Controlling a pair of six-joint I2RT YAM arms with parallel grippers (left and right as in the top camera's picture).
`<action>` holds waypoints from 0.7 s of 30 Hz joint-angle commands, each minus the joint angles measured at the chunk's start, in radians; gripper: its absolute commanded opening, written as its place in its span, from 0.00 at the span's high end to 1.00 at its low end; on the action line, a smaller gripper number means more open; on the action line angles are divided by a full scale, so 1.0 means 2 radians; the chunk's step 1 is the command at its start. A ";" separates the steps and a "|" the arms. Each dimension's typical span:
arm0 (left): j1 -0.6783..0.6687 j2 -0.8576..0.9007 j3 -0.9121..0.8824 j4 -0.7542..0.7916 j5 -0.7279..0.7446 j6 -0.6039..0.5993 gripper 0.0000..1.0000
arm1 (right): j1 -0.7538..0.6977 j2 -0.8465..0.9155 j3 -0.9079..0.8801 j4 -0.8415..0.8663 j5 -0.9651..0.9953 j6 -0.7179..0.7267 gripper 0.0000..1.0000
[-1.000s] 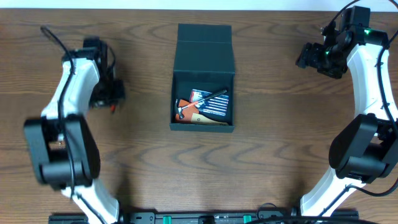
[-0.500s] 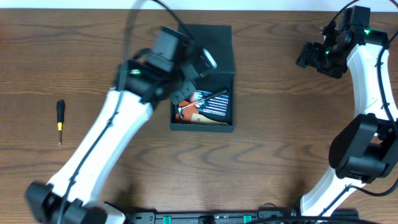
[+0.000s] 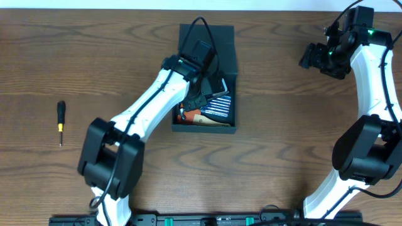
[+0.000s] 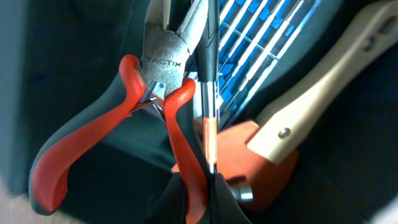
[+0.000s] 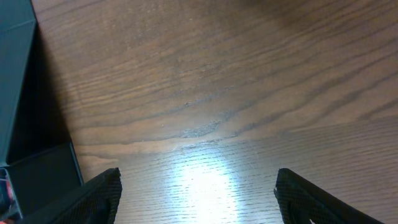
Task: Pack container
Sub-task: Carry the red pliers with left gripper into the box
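Container (image 3: 204, 127): stands at the far middle of the table (image 3: 282, 157), hinged flap laid back toward the far edge, inside open to view from above. Dark, matte, plain.

Left gripper (image 3: 202, 94): reaches down into the container, directly over the tools. Fingers (image 4: 180, 205) closed together. Thin dark rod (image 4: 209, 93) with an orange band runs straight out from the fingertips. It is not pinched but merely lies beneath them.

Contents, per the left wrist view:
- Pliers (image 4: 165, 62), red-handled, marked TACTIX, handles splayed apart. Held by the right handle in the left gripper's fingertips, above the rod.
- Blue-striped pack (image 4: 255, 37): lies under the plier nose and the rod.
- Beige-handled tool (image 4: 329, 81): lies right of the rod, slanting, joined to an orange part at its lower end.

Right gripper (image 5: 199, 199): hangs above bare wood to the right of the container, well apart from it. Fingers (image 5: 106, 196) spread wide, nothing between them. Container wall shows only at the left edge of the right wrist view.

Screwdriver (image 3: 61, 119): lies on the table at the far left, well apart from the container. Black handle, yellow collar, shaft toward the near edge.
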 commanded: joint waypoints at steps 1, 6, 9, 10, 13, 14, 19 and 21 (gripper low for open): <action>0.002 0.021 -0.002 0.007 -0.004 0.011 0.94 | 0.003 0.002 -0.002 0.000 -0.006 0.002 0.19; 0.002 0.030 -0.002 0.016 -0.004 0.009 0.85 | 0.003 0.002 -0.002 0.000 -0.006 0.002 0.19; 0.004 0.028 -0.001 0.023 -0.017 -0.015 0.65 | 0.003 0.002 -0.002 0.000 -0.006 0.002 0.19; 0.005 0.028 0.001 0.023 -0.027 -0.034 0.58 | 0.003 0.002 -0.002 0.000 -0.006 0.002 0.19; 0.011 0.024 0.014 0.013 -0.057 -0.099 0.40 | 0.003 0.002 -0.002 0.000 -0.006 0.002 0.19; 0.014 0.018 0.021 0.001 -0.060 -0.108 0.40 | 0.003 0.002 -0.002 0.000 -0.006 0.002 0.19; 0.037 -0.045 0.051 -0.074 -0.061 -0.119 0.37 | 0.003 0.002 -0.002 0.000 -0.006 0.002 0.18; 0.055 -0.081 0.056 -0.098 -0.061 -0.130 0.37 | 0.003 0.002 -0.002 0.000 -0.006 0.002 0.18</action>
